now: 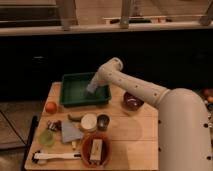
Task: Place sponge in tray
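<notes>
We cannot make out the sponge with any certainty; a pale bluish blur sits at the gripper (92, 89), over the right half of the tray (70, 85), and we cannot tell whether that is the sponge or part of the gripper itself. Whether the jaws are apart, together or clamped on something we cannot tell either. The tray is green, with a raised rim, and lies at the far side of the table (140, 145), left of centre. The gripper hangs down into it from the arm (135, 87), which bends at an elbow above the tray's right edge and runs down to the right into the robot's bulky white body at the lower right.

Just right of the tray stands 1 dark bowl (133, 101), partly behind the arm. An orange (50, 106) lies near the table's left edge, in front of the tray's left corner. Nearer us we see a white lid (89, 122) with a small dark cup (103, 121) touching its right side, a grey-blue cloth (70, 132) to their left, a pale green cup (47, 137) further left, a red bowl (95, 150) holding a tan block, and a white tool (55, 156) lying along the near edge
</notes>
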You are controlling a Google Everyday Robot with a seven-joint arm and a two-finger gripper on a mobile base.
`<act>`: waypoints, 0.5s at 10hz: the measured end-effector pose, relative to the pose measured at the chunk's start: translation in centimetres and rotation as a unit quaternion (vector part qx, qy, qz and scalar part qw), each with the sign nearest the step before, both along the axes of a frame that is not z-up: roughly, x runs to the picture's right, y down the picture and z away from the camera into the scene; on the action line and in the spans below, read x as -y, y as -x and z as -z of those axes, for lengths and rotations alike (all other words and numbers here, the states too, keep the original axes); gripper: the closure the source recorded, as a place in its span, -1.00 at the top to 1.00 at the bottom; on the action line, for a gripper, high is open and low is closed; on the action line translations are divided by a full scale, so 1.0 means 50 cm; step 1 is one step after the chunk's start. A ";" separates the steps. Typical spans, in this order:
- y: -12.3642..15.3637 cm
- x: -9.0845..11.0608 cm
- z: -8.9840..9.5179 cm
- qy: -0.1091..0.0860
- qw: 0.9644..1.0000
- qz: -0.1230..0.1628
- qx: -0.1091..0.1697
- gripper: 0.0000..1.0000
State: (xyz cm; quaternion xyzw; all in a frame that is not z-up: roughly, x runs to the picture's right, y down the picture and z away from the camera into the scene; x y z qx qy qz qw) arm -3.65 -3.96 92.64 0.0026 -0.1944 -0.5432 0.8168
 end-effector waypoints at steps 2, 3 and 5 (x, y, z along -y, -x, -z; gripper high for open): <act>0.006 0.003 0.003 0.008 1.000 -0.015 0.024 0.60; 0.008 0.004 0.004 0.012 0.999 -0.021 0.034 0.60; 0.011 0.004 0.004 0.017 0.999 -0.028 0.043 0.60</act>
